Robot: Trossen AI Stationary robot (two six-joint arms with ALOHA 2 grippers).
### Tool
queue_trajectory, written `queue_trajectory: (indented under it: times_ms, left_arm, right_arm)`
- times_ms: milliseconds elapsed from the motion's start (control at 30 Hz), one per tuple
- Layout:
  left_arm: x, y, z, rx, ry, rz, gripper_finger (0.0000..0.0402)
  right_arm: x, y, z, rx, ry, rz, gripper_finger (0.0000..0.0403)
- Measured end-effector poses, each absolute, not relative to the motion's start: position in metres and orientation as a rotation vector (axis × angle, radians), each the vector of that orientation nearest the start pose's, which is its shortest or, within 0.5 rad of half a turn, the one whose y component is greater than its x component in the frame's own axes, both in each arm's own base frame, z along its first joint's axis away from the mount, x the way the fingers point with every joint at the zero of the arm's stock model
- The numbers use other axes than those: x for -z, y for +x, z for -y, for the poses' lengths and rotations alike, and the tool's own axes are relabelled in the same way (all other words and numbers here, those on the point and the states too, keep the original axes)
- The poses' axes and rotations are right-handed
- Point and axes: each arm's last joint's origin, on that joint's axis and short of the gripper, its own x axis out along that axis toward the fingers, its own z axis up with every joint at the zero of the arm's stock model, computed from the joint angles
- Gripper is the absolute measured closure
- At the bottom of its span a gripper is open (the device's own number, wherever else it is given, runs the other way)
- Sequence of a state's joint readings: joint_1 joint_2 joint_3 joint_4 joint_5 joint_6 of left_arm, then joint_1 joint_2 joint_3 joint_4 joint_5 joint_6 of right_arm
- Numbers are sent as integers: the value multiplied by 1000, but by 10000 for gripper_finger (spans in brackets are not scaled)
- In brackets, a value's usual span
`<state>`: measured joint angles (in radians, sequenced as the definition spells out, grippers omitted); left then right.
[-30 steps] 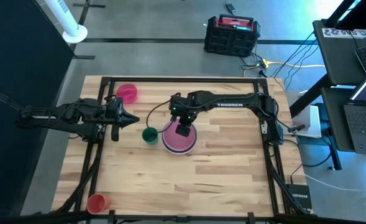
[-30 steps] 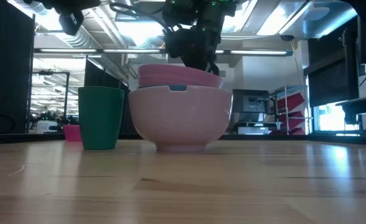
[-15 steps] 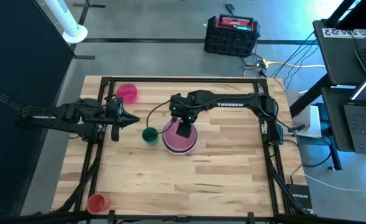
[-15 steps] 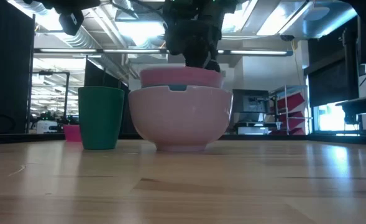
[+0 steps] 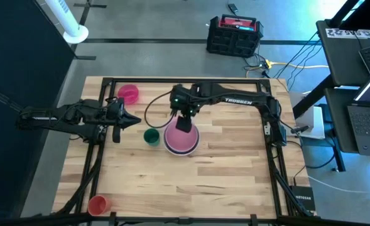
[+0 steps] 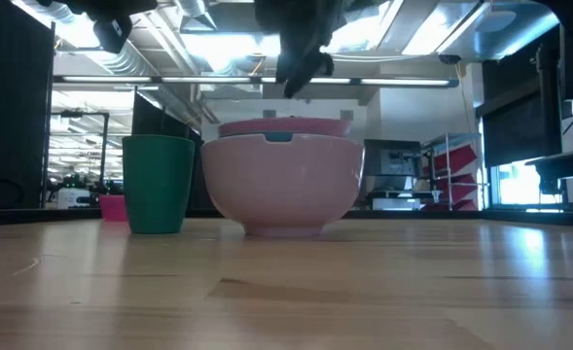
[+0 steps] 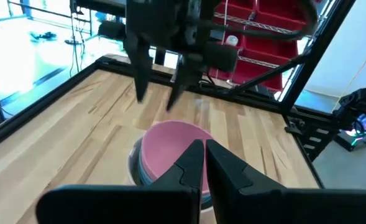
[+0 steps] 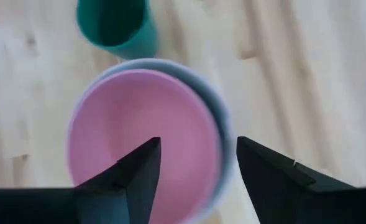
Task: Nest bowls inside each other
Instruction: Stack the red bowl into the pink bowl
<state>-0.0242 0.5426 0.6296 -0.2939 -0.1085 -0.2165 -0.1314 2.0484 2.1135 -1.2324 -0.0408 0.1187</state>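
A stack of nested bowls point(image 5: 183, 139) stands on its base at mid-table. The outer bowl is pale pink point(image 6: 281, 185), a grey-blue rim point(image 8: 219, 118) shows inside it, and a pink bowl point(image 8: 139, 137) sits innermost. My right gripper point(image 5: 183, 123) hangs open above the stack's far side, pointing steeply down and clear of the bowls point(image 6: 301, 73). A small magenta bowl point(image 5: 128, 93) stands apart at the far left. My left gripper point(image 5: 134, 120) waits shut above the table's left side, pointing toward the stack point(image 7: 204, 146).
A green cup point(image 5: 151, 135) stands upright just left of the stack, with a small gap between them point(image 6: 158, 183). A red cup point(image 5: 97, 204) stands at the near left corner. The table's black frame rails point(image 5: 269, 157) run along its edges. Bare wood lies to the right and near side.
My right gripper has opened and let go of the pink bowl, then risen straight up from the stack. The pink bowl, which sat high and slightly tilted on the stack, has settled level and lower inside it.
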Motion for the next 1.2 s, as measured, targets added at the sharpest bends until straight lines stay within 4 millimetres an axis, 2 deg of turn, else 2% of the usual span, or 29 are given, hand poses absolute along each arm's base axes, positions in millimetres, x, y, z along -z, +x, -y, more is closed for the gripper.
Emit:
queue_trajectory:
  times_ms: [100, 200, 267, 533, 633, 733, 833, 967, 1067, 1200]
  left_arm:
    - [-303, 128, -1, -109, -184, -202, 402]
    - [-312, 129, -6, -171, -184, -218, 402]
    - [-320, 131, -13, -244, -169, -263, 399]
    - [-352, 134, -47, -523, -121, -459, 387]
    - [-364, 133, -60, -621, -113, -538, 382]
    - [-372, 134, -75, -706, -137, -598, 356]
    - [-368, 139, -92, -775, -173, -707, 320]
    - [-350, 152, -117, -841, -263, -868, 274]
    - [-335, 163, -137, -875, -313, -980, 249]
    - [-312, 175, -160, -895, -374, -1140, 242]
  right_arm:
    - [-341, 405, 57, 239, 118, -1207, 203]
    - [-361, 390, 56, 296, 74, -1223, 203]
    - [-379, 374, 47, 325, 67, -1186, 203]
    - [-443, 297, 15, 436, 63, -1012, 203]
    - [-461, 265, 6, 472, 71, -942, 203]
    - [-474, 232, -5, 529, 87, -874, 203]
    - [-480, 202, -14, 555, 123, -795, 203]
    - [-476, 169, -22, 596, 153, -724, 203]
    - [-465, 151, -24, 617, 175, -704, 203]
    - [-445, 138, -26, 623, 203, -727, 203]
